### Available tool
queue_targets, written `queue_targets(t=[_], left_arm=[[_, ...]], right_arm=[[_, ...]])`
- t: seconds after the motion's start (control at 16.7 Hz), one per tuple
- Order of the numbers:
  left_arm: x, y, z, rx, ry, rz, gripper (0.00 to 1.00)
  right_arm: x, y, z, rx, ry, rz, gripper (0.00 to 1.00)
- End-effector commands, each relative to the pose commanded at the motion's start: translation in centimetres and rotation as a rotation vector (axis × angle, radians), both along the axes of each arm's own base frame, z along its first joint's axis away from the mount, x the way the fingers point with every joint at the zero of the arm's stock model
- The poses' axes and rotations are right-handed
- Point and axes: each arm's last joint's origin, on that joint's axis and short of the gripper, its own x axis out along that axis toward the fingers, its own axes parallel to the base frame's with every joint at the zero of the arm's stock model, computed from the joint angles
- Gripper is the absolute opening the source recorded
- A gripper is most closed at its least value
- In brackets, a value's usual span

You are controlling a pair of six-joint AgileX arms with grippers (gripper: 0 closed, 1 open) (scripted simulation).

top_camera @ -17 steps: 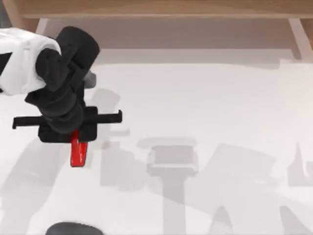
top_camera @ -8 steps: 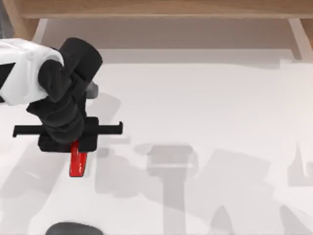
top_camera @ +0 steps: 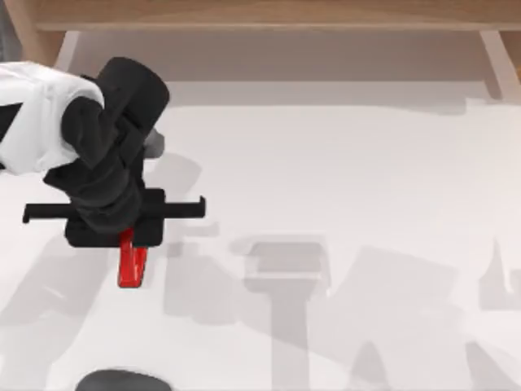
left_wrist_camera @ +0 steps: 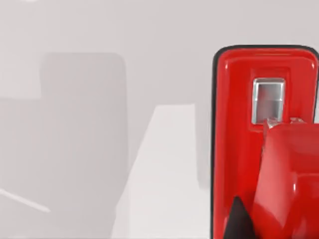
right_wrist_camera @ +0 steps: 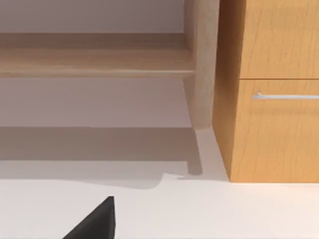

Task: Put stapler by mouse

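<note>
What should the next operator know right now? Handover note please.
Left gripper: over the table's left part, shut on the stapler, whose red end sticks out below it.
Right gripper: not in the top view; its wrist camera faces a wooden cabinet past the table edge.
Mouse: at the near edge, left side, well apart from the stapler.
Done: stapler grasped.
Left: carry it to the mouse, set it down beside it, release.

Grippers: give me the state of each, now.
Left gripper: shut on the stapler.
Right gripper: cannot be told.
</note>
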Motion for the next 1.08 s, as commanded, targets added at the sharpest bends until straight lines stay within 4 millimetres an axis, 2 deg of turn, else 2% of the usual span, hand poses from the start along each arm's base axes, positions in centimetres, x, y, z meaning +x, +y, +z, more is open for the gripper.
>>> queue_targets(t=[0.66, 1.08], left_arm=[[0.72, -0.25, 1.03, -0.041, -0.096, 0.0, 0.0], [0.91, -0.38, 0.06, -0.039, -0.09, -0.001, 0.0]], right_arm=[[0.0, 0.0, 0.0, 0.0, 0.0, 0.0, 1.0], [0.0, 0.0, 0.0, 0.0, 0.0, 0.0, 1.0]])
